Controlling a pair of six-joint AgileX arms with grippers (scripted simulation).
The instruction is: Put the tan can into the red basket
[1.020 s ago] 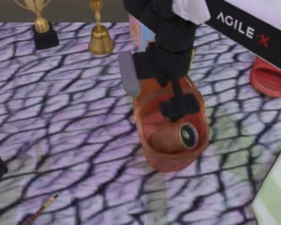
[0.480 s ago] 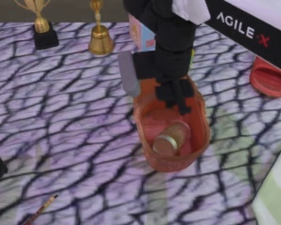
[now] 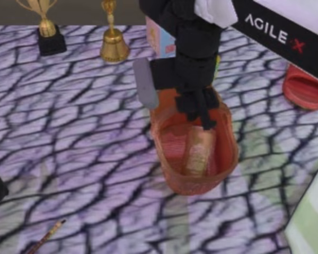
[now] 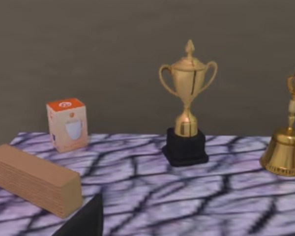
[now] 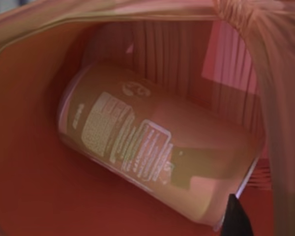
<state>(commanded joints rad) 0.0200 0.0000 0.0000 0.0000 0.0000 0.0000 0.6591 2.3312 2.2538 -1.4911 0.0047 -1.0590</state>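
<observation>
Purple-veined desk (image 3: 69,132): small, light, slippery tan can (image 3: 199,153) lies inside oval red woven basket (image 3: 167,169); right pincer (image 3: 201,114) hangs released above.

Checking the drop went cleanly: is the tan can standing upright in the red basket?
No, the tan can lies on its side on the floor of the red basket, its printed side facing up.

Top view overhead facing down, left wrist low facing trophy (image 4: 187,105), right wrist close inside red basket (image 5: 29,196)
</observation>
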